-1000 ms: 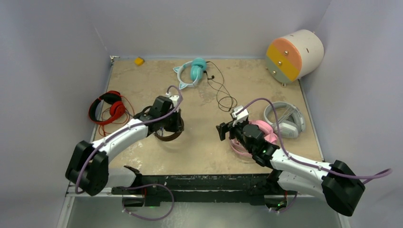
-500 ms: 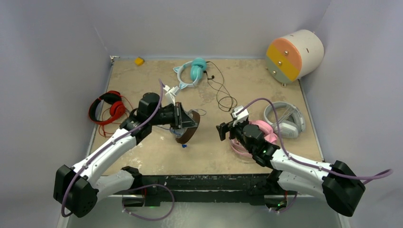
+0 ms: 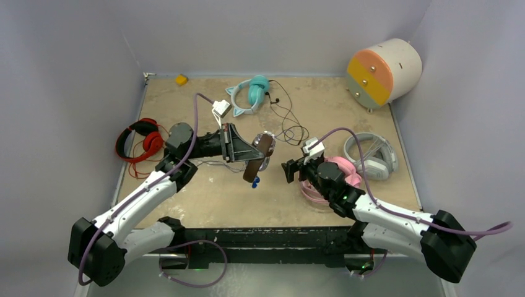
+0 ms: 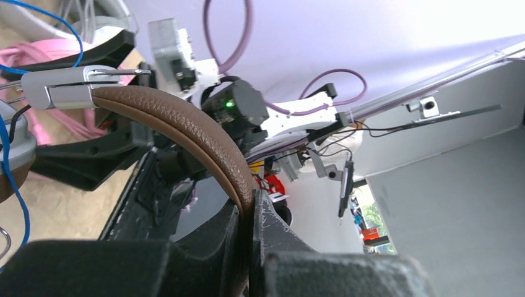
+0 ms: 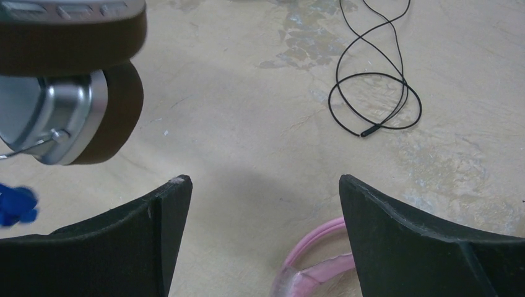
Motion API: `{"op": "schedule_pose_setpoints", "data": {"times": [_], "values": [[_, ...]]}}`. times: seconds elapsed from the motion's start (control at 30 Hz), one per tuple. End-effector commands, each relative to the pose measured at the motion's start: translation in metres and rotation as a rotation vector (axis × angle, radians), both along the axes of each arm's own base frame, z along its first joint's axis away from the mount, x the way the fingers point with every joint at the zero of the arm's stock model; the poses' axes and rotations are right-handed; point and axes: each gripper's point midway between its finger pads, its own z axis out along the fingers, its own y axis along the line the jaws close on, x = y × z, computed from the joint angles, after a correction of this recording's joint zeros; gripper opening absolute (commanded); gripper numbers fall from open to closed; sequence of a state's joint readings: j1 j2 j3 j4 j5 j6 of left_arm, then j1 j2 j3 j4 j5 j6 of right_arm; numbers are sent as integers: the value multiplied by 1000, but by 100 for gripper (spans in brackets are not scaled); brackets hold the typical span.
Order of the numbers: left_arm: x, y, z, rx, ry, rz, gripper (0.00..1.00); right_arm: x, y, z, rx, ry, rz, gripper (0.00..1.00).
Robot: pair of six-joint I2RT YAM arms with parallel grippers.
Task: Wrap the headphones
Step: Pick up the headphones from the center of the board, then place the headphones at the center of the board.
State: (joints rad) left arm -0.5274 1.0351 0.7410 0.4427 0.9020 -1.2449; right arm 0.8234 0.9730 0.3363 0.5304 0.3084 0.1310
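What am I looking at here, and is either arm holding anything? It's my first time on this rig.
It's a robot with a left arm and a right arm, bolted at the near edge of the table. The wide picture looks down from above and behind them. The other two come from a camera on each wrist. The left gripper is shut on the headband of the brown headphones, held up off the table. The right gripper is open and empty, by the pink headphones. Red headphones, teal headphones and grey-white headphones also lie on the table.
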Motion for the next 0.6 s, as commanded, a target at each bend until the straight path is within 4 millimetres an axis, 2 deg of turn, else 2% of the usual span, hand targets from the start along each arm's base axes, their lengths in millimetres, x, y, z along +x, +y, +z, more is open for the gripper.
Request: {"op": "schedule_pose_setpoints", "data": {"times": [0.0, 0.1, 0.17, 0.37, 0.57], "values": [[-24, 10, 76, -173, -183, -37, 0, 5, 2, 16, 37, -43, -9, 90], [-28, 13, 90, -221, -192, -35, 0, 6, -3, 15, 34, -44, -33, 90], [-25, 11, 86, -224, -174, -34, 0, 6, -5, 15, 36, -49, -41, 91], [0, -2, 21, -148, -63, -19, 0, 5, -7, 14, 34, -48, -49, 90], [12, -14, -16, -108, -24, -64, 0, 7, -8, 12, 27, -44, -62, 91]]}}
